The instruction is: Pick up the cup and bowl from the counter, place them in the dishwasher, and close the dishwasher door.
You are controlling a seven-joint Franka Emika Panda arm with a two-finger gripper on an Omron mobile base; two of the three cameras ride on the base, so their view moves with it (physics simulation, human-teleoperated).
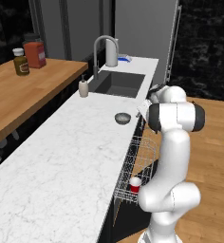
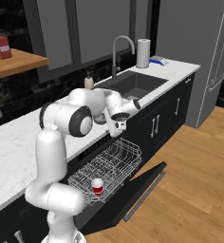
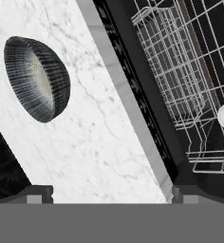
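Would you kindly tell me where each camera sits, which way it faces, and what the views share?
Left base view: behind the arm's left, looking down the counter toward the sink; white arm at lower right.
Right base view: behind the arm's right, over the open dishwasher door; arm at lower left.
Hand view: on the hand, facing down at the bowl and rack; claw open.
All share bowl, rack and cup.

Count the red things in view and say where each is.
2: the cup standing in the dishwasher rack, and a red canister on the wooden shelf beside a jar. Others may be hidden.
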